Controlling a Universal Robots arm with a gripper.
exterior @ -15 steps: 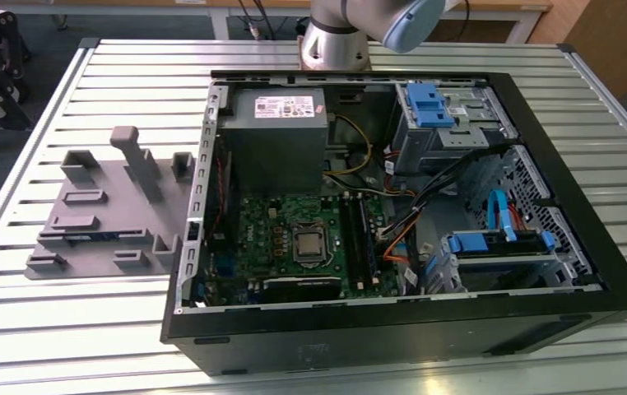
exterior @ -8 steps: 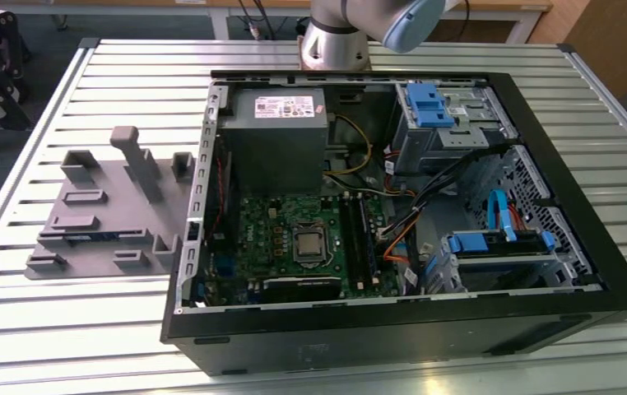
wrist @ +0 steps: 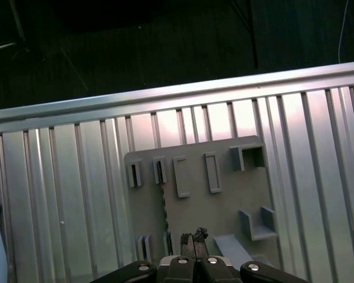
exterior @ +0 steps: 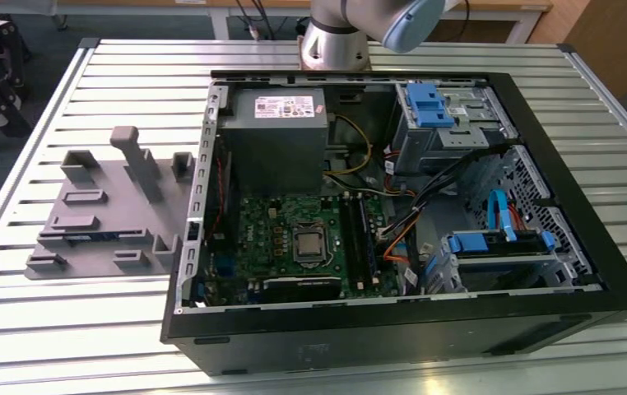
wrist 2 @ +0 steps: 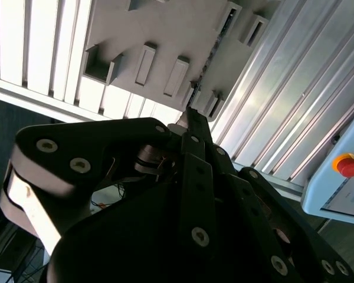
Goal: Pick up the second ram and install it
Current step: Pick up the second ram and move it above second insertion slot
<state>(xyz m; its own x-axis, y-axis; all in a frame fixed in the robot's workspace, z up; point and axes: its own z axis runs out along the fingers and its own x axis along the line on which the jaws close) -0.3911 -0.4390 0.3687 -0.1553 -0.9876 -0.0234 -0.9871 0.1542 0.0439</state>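
In both wrist views the gripper (wrist: 193, 239) (wrist 2: 189, 115) hangs above the grey fixture (wrist: 224, 212), apart from it. Its fingers (wrist: 186, 242) are drawn narrow, the tips all but meeting. Nothing is held between them and they touch nothing.

Below the fingers lies the fixture's flat base. Small upright slotted holders stand in a row at each end, and a box-shaped bracket is off to one side. The second ram (wrist: 163, 206) stands on edge in the fixture, spanning from a holder in one row to a holder in the other. Neighbouring holders sit just beside it (the closest things that crowd it). The first wrist view catches the stick edge-on, so it reads as a thin dark toothed line. The second wrist view shows the same jagged line (wrist 2: 215, 44) running across the fixture toward the fingertips.

In the exterior view the ram (exterior: 77, 236) is a narrow bluish strip low in the fixture (exterior: 94, 214), away from the fixture's tall post (exterior: 138, 160). The fixture rests on the ribbed metal tabletop (exterior: 127, 82). Just beside the fixture stands the open black computer case (exterior: 401, 325), with the green motherboard (exterior: 264, 230) lying flat inside. Beyond the case from the fixture, the arm (exterior: 336, 37) rises from its base.
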